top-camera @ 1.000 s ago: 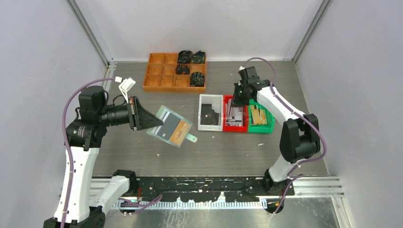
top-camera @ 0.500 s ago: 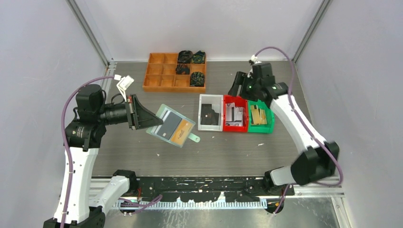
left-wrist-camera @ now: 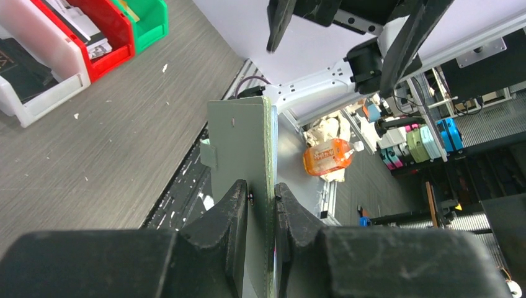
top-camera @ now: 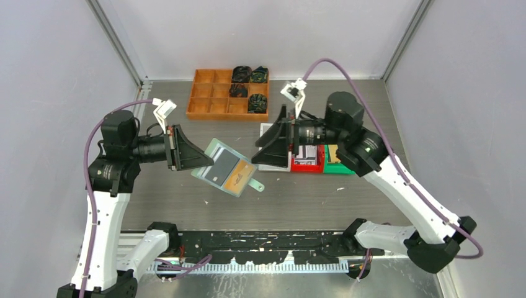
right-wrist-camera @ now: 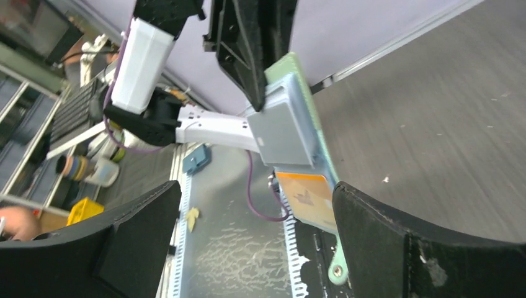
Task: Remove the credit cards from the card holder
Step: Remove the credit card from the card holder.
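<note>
You have a grey tabletop (top-camera: pixel 347 198) filling the middle of the overhead view. The left arm (top-camera: pixel 102 211) comes in from the lower left of the frame and the right arm (top-camera: pixel 397 180) from the lower right; their grippers face each other at frame centre.

An orange tray (top-camera: pixel 211 102) sits at upper centre, with black coiled items (top-camera: pixel 249 81) in its right-hand compartments. Right of centre, a white bin (top-camera: pixel 273 126), a red bin (top-camera: pixel 307 165) and a green bin (top-camera: pixel 340 166) stand side by side; the right gripper partly covers the white one.

The card holder (top-camera: pixel 214 149) hangs open just left of centre, tilted and raised off the tabletop. The left gripper (left-wrist-camera: pixel 262 194) has its jaws clenched on the holder's edge, as the left wrist view confirms. The right gripper (top-camera: pixel 265 148) has its jaws spread wide, grasping nothing, near the holder's right end but apart from it.

Two credit cards show in the holder's pockets: a grey card (top-camera: pixel 224 166) and, beside it, an orange card (top-camera: pixel 239 177). The holder's small tab (top-camera: pixel 254 184) points toward the lower right.
</note>
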Controlling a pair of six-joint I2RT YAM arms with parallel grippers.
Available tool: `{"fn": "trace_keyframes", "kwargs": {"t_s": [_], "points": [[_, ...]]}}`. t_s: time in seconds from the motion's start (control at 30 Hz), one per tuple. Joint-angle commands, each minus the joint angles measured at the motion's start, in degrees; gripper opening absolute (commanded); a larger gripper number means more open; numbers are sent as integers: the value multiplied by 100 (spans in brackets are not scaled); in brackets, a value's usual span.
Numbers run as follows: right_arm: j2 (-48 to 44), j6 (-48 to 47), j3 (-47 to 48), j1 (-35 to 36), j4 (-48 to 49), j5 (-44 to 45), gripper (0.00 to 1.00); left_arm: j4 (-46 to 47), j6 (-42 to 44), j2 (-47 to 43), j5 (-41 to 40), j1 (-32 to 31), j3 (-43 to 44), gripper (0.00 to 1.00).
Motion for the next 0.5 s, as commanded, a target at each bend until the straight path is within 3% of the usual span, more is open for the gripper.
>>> {"fn": "trace_keyframes", "kwargs": {"t_s": [0.0, 0.23, 0.4, 0.47], "points": [[456, -399, 444, 506, -32, -264, 97, 462, -210, -119, 416, 26, 17, 0], [1161, -963, 865, 997, -577, 103, 96, 452, -261, -205, 667, 21, 15, 0], [1452, -1076, 1083, 1227, -571, 39, 91, 461, -303, -259, 786, 24, -14, 0], [1576, -948, 1160, 1301, -487, -143, 84, 461, -312, -270, 807, 24, -2, 0]]}}
